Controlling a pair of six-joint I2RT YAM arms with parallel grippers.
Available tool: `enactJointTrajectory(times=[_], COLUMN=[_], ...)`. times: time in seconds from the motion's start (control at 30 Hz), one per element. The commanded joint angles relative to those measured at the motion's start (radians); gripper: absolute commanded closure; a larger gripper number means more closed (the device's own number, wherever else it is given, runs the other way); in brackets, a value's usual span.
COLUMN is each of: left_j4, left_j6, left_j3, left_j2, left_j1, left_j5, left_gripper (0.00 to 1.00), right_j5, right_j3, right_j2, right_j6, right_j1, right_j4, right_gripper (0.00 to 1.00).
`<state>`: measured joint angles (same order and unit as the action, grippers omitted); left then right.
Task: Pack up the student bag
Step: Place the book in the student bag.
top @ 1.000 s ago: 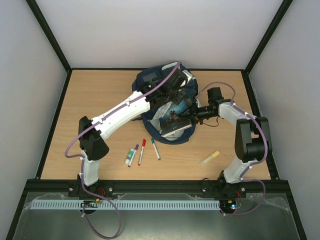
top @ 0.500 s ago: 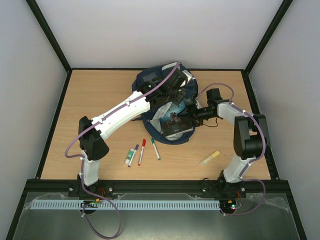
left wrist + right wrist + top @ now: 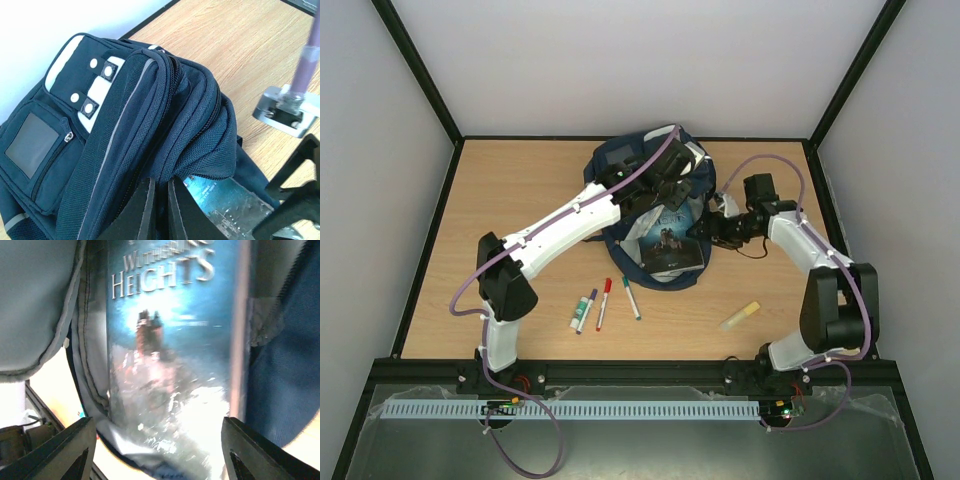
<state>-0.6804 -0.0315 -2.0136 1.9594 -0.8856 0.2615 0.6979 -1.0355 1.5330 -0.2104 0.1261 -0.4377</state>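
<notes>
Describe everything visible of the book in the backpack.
The glossy blue book, titled Wuthering Heights in white, shows a dark shape on a pale misty cover, with glare low down. It lies face up inside the open mouth of the large navy-blue fabric backpack, resting on its lining. The left hand pinches the bag's rim beside it.

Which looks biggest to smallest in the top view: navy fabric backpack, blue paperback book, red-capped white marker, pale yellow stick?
1. Navy fabric backpack
2. blue paperback book
3. then red-capped white marker and pale yellow stick, too alike to rank

Light wooden table [image 3: 520, 190], white walls [image 3: 640, 60], black frame [image 3: 418, 70]
</notes>
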Motion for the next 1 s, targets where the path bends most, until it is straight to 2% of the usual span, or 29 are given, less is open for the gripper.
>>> enactJointTrajectory(times=[0.0, 0.2, 0.33, 0.5, 0.6, 0.7, 0.8, 0.97], left_j4=[0.108, 0.111, 0.11, 0.1, 0.098, 0.088, 0.082, 0.075], left_j6=[-0.015, -0.015, -0.011, -0.011, -0.01, -0.017, -0.021, -0.016], left_j3=[-0.007, -0.009, -0.012, -0.014, -0.016, -0.029, -0.04, -0.04], left_j2=[-0.082, -0.085, -0.084, -0.087, -0.091, -0.094, -0.098, -0.096], left_j1=[-0.002, -0.002, -0.002, 0.0, -0.001, 0.0, 0.0, 0.0], left_j5=[0.009, 0.006, 0.005, 0.005, 0.008, 0.005, -0.003, 0.001], left_gripper=[0.98, 0.97, 0.98, 0.98, 0.98, 0.98, 0.98, 0.97], right_j5=[-0.089, -0.173, -0.318, -0.424, -0.52, -0.614, -0.709, -0.761], right_j3=[0.033, 0.099, 0.16, 0.203, 0.221, 0.234, 0.268, 0.323], right_j2=[-0.08, -0.214, -0.323, -0.416, -0.408, -0.377, -0.362, -0.353], right_j6=[0.215, 0.425, 0.549, 0.721, 0.819, 0.888, 0.947, 1.004], right_j1=[0.009, 0.055, 0.167, 0.308, 0.389, 0.459, 0.51, 0.542], right_j4=[-0.15, -0.159, -0.073, 0.021, 0.062, 0.083, 0.13, 0.196], right_gripper=[0.35, 0.44, 0.58, 0.65, 0.64, 0.57, 0.55, 0.55])
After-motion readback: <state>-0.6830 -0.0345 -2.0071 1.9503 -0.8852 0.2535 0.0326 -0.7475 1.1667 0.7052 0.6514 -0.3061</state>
